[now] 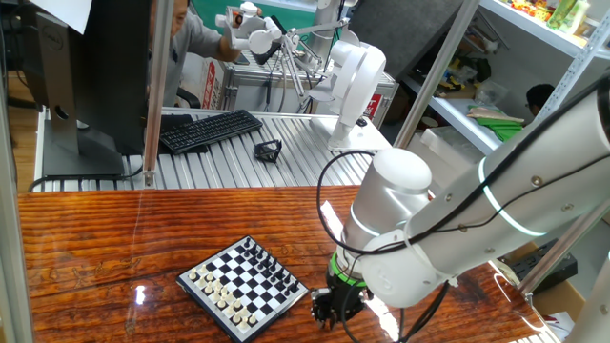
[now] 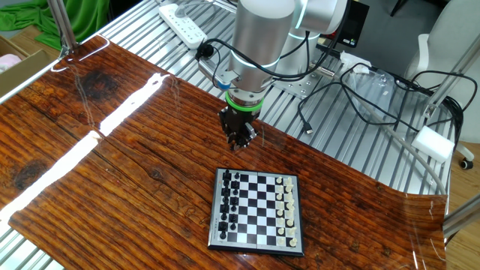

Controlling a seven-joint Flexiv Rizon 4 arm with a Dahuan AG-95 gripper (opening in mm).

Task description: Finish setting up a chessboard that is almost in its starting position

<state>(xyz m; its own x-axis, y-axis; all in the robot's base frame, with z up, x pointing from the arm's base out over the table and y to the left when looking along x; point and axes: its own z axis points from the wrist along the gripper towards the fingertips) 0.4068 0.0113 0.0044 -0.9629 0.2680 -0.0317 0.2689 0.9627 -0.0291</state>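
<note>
The chessboard (image 1: pixel 246 279) lies on the wooden table near its front edge. Black pieces (image 1: pixel 274 266) line one side of it and white pieces (image 1: pixel 222 294) the opposite side. In the other fixed view the chessboard (image 2: pixel 259 207) has its black pieces (image 2: pixel 229 199) on the left and its white pieces (image 2: pixel 285 211) on the right. My gripper (image 1: pixel 334 308) points down just off the board's black-side corner, low over the wood. It also shows as my gripper (image 2: pixel 238 140) a little beyond the board's far-left corner. Its dark fingers stand close together. Whether a piece sits between them is too small to tell.
Behind the wooden top runs a slatted metal surface with a black keyboard (image 1: pixel 210 131), a monitor (image 1: pixel 86 86) and a white arm base (image 1: pixel 353 86). A power strip (image 2: pixel 184 22) and loose cables (image 2: pixel 360 90) lie past the table's far edge. A person (image 1: pixel 191 38) stands at the back.
</note>
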